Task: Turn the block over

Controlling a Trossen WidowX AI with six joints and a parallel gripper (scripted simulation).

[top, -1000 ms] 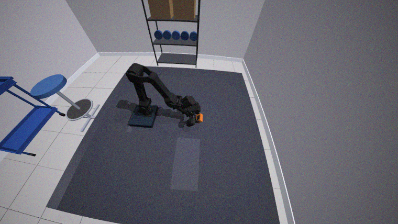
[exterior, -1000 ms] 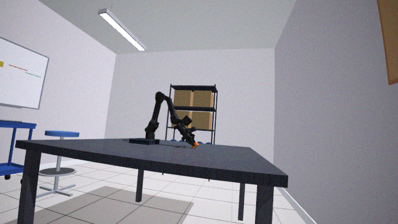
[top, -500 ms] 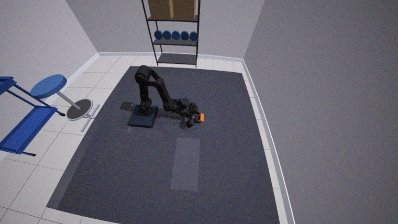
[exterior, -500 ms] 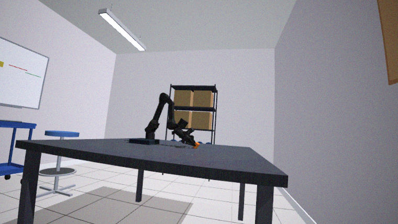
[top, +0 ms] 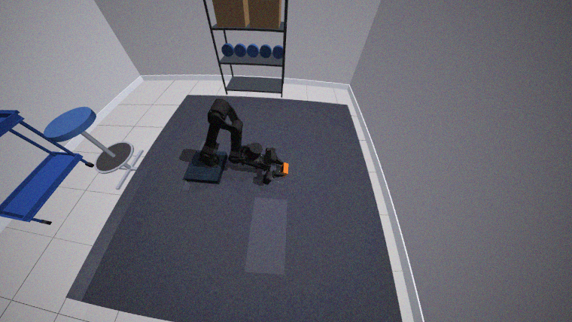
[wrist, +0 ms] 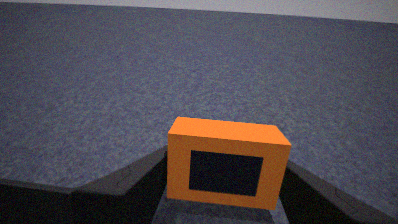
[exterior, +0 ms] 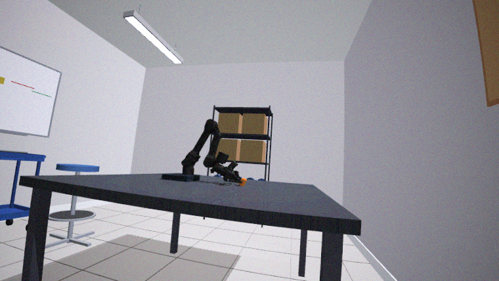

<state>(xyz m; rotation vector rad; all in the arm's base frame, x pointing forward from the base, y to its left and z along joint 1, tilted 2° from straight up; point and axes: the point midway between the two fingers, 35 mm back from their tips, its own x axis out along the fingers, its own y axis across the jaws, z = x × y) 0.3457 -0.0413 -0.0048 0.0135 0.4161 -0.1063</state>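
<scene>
An orange block (top: 285,168) (exterior: 243,182) (wrist: 228,142) is held between the fingertips of my gripper (top: 281,168) (exterior: 240,180) (wrist: 223,157). The gripper is shut on it and reaches out low, tilted a little downward. The block's marked side, with a dark rectangle (wrist: 226,173), faces back toward the wrist camera. The block is close above the dark table (top: 324,240) (exterior: 209,199). Whether its lower edge touches the table cannot be told. Its far side and underside are hidden in the wrist view.
The arm's base plate (top: 202,175) (exterior: 180,177) sits on the table behind the gripper. A shelf rack (top: 254,83) (exterior: 244,136) stands beyond the table's far edge. A blue stool (top: 71,123) (exterior: 77,167) and a blue cart (top: 40,186) (exterior: 22,156) stand off to the left.
</scene>
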